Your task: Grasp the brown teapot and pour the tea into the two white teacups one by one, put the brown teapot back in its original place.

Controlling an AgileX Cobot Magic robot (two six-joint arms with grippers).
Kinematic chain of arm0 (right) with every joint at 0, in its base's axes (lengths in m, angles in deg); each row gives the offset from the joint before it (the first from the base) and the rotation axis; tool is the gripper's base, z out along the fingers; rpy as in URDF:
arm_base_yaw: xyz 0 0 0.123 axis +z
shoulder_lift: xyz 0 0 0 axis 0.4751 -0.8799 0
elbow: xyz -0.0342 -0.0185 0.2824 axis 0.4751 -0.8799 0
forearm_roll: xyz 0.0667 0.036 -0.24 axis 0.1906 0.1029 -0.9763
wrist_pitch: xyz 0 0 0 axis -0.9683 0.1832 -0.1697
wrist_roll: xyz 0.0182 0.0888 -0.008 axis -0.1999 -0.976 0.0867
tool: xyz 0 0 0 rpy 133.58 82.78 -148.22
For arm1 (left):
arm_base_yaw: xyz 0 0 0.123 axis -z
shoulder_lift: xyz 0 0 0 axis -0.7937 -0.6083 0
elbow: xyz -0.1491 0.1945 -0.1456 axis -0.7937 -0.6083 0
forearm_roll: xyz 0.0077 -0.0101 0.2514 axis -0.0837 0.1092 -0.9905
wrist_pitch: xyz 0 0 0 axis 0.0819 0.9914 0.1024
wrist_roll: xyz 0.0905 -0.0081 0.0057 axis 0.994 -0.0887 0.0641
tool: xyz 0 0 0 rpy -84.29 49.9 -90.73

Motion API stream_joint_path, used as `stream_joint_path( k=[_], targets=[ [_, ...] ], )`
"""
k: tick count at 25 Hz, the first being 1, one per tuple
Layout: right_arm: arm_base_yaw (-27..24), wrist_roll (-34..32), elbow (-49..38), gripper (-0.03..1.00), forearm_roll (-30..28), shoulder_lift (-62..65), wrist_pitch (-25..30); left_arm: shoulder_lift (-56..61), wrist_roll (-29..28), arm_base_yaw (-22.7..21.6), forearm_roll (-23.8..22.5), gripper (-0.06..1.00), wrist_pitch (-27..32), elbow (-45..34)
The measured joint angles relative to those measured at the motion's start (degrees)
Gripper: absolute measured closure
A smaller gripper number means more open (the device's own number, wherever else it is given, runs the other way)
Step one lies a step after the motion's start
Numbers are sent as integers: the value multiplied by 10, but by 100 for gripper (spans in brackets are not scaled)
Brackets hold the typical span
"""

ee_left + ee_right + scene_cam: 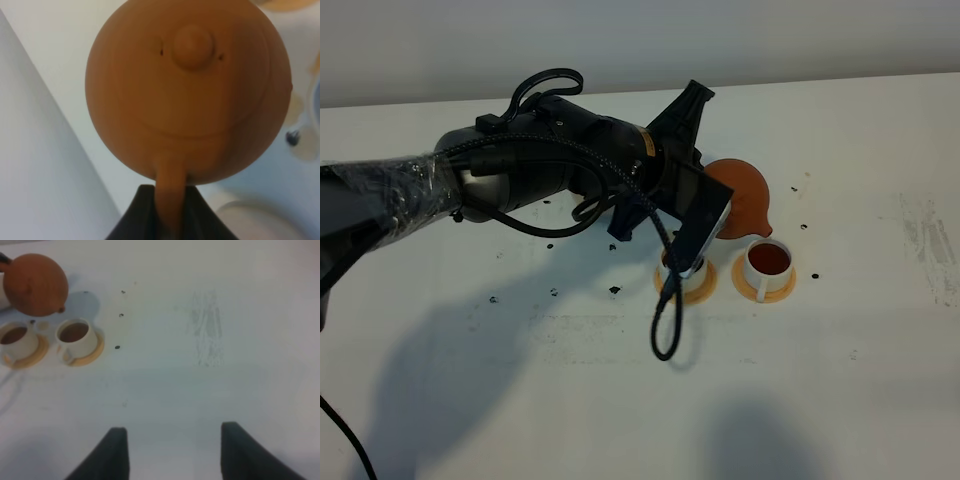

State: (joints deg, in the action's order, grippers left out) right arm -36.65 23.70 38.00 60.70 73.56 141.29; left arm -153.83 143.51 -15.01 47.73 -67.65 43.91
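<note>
The left gripper [169,200] is clamped hard on the straight handle [170,175] of the brown teapot [187,90]. Its dark fingers [132,220] press in on either side with no gap showing. The lid knob [194,46] faces straight into the left wrist camera, so the pot looks tipped over rather than upright.

From the high camera, take the uncovered teacup [768,260] as the mark. The teapot sits just behind that cup and a little toward the left arm's side. It appears to be lifted off the white table [840,400], with what looks like the spout [763,222] angled down toward the cup. There is dark brown tea in that cup, and it stands upright on its orange saucer [765,293].

The second teacup [19,344] stands just beside the uncovered one, on the left arm's side, on an orange saucer of its own. The right wrist view shows brown tea in it too. In the high view the left wrist covers most of it. I cannot tell whether any tea is leaving the pot.

The right gripper [172,455] hangs well apart from the uncovered teacup, out on the right arm's side. Its jaws are spread wide, with only bare table between them and nothing held. Small dark specks [117,346] dot the table near that cup.
</note>
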Motion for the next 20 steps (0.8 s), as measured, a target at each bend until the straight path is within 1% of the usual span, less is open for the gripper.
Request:
stream_joint_path(
  k=[2,6,10,12,15,20],
  targets=[
    [0,0,0,54,0,0,0,0,-35,0,0,86,7,0],
    [0,0,0,54,0,0,0,0,-84,-1,4,86,18,0],
    [0,0,0,54,0,0,0,0,-134,-13,22,86,24,1],
    [0,0,0,54,0,0,0,0,-168,-20,27,86,26,1],
    [0,0,0,54,0,0,0,0,-217,-30,44,86,27,1],
    [0,0,0,54,0,0,0,0,-285,-35,93,86,43,5]
  ],
)
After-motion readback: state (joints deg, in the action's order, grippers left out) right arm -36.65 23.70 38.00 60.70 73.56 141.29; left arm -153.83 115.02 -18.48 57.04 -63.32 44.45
